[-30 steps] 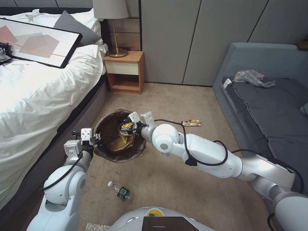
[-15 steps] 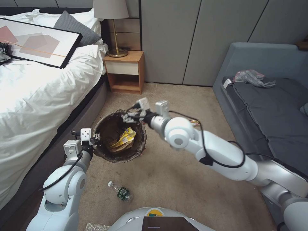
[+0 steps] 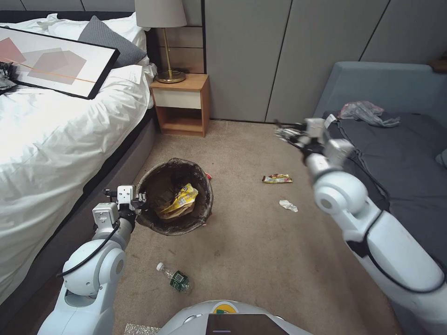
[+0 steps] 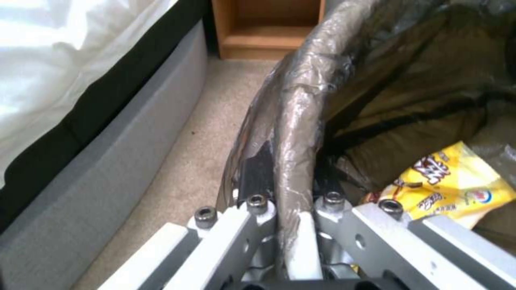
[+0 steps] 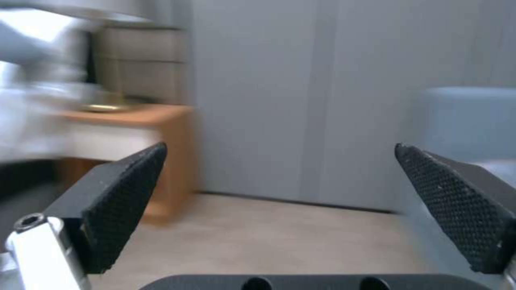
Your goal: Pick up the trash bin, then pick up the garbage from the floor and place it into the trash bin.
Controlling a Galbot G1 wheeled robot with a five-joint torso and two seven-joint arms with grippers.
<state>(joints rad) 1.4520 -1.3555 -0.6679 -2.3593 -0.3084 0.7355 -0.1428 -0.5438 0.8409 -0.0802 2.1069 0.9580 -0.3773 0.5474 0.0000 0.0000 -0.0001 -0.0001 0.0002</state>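
Two end effectors: one grips, one is free.
Left end effector: clamped on the trash bin rim, steadying it beside the bed so drops land inside.
Right end effector: fingers spread wide, empty, raised near the sofa.
Binned: yellow wrapper.
Floor garbage: snack wrapper, tissue, bottle.

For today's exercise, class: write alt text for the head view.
The left tool grips the trash bin rim beside a bed; the right tool hangs open near the sofa. A wrapper, tissue and bottle litter the carpet.
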